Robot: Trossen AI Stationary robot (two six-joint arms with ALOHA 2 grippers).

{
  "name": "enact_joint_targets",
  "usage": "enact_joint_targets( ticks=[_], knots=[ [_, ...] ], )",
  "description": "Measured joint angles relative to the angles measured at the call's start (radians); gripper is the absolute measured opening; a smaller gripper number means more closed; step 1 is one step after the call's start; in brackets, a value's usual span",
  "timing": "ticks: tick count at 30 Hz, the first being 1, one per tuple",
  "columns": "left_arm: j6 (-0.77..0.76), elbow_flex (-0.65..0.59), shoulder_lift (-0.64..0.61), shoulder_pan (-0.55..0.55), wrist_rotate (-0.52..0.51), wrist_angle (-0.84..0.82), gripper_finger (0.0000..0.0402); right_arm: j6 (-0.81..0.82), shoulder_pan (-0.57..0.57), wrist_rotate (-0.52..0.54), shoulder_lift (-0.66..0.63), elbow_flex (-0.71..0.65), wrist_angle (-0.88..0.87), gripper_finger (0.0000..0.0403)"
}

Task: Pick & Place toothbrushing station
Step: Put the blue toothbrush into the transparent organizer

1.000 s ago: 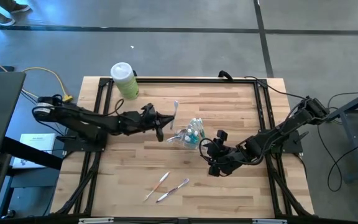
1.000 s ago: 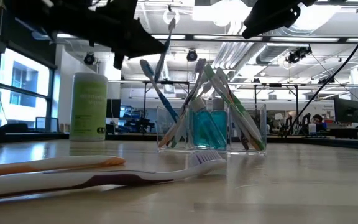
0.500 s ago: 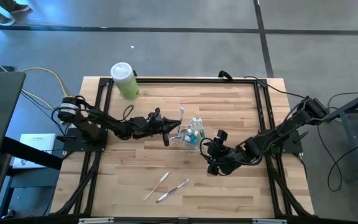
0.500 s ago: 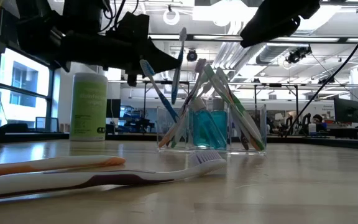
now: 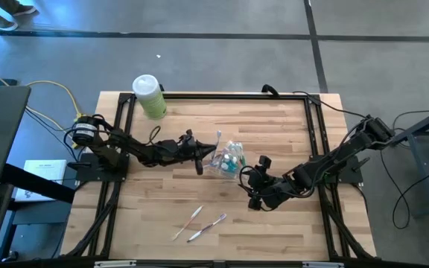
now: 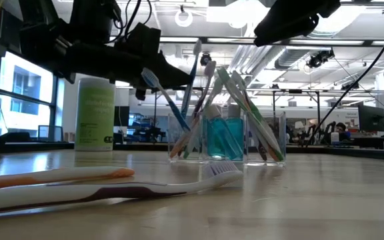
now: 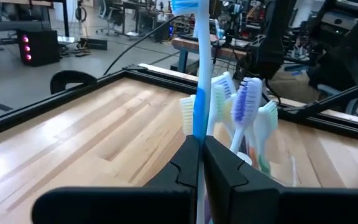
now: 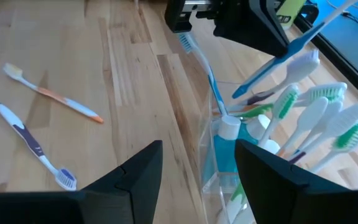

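Observation:
A clear plastic cup (image 5: 229, 160) stands mid-table, holding several toothbrushes and teal tubes (image 8: 229, 146). My left gripper (image 5: 204, 154) is just left of the cup, shut on a blue-and-white toothbrush (image 7: 197, 74) that stands upright, head up, among the brushes in the cup (image 6: 209, 137). My right gripper (image 5: 255, 183) hovers open on the cup's near right side; in its own view (image 8: 197, 180) nothing lies between its fingers. Two more toothbrushes (image 5: 188, 222) (image 5: 208, 227) lie flat on the table nearer the front edge. My left gripper pinches the toothbrush's handle (image 7: 197, 127) between its two fingers (image 7: 225, 165). The fingers come level from the table's left and lie across the handle. The brush stands nearly upright with its head (image 6: 197, 47) up. Whether its lower end touches the cup, I cannot tell.
A pale-green bottle with a white cap (image 5: 149, 95) stands at the far left corner. A black frame (image 5: 222, 95) runs round the table's edges. Bare wood lies between the cup and the two loose brushes.
My left gripper has sunk and gone toward the cup with the toothbrush still pinched. The brush stays upright, now lower and in among the brushes standing in the cup. My right gripper has kept its place, open.

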Motion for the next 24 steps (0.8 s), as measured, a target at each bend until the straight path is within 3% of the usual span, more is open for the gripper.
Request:
enact_joint_targets(
  ticks=[24],
  knots=[
    [0.011,0.000,0.000,-0.004,0.060,-0.005,0.0003,-0.032,0.000,-0.001,0.000,0.000,0.003,0.0193]
  ],
)
